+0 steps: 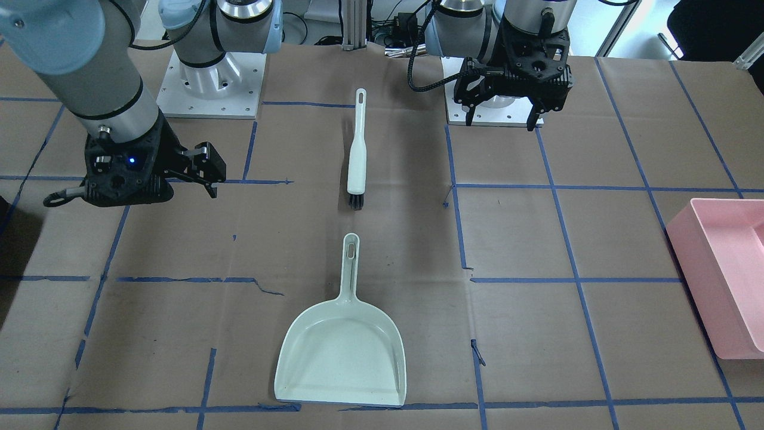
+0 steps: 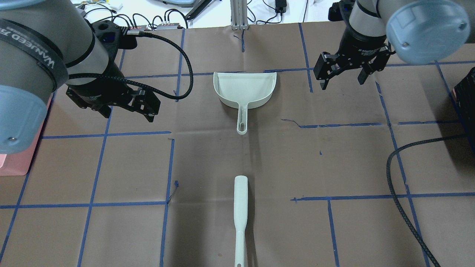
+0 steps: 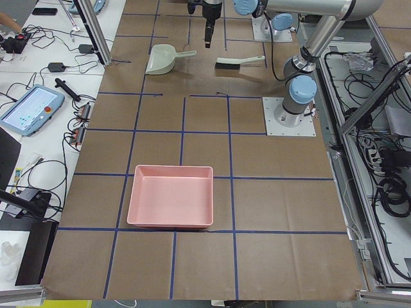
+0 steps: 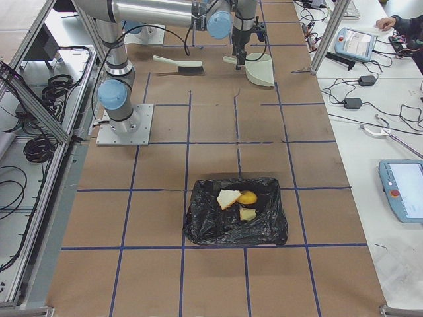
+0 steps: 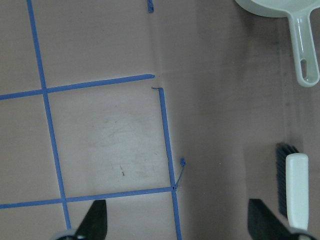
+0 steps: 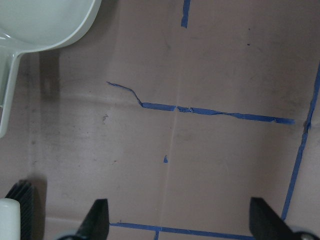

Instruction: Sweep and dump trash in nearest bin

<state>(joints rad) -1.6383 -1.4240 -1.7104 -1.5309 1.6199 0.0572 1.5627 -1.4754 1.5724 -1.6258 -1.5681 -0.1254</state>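
The trash lies inside a black bag bin: a white bread slice, a yellow-brown lump and a tan bread piece. A pale green dustpan lies empty at the table's middle, its handle toward the robot. A white hand brush lies in line with it, nearer the robot. My left gripper hovers open and empty to the dustpan's left. My right gripper hovers open and empty to its right. Each wrist view shows two spread fingers and parts of the dustpan and brush.
A pink bin stands empty at the table's end on my left; it also shows in the front view. The black bin's edge shows at my right. Brown paper with blue tape lines covers the table.
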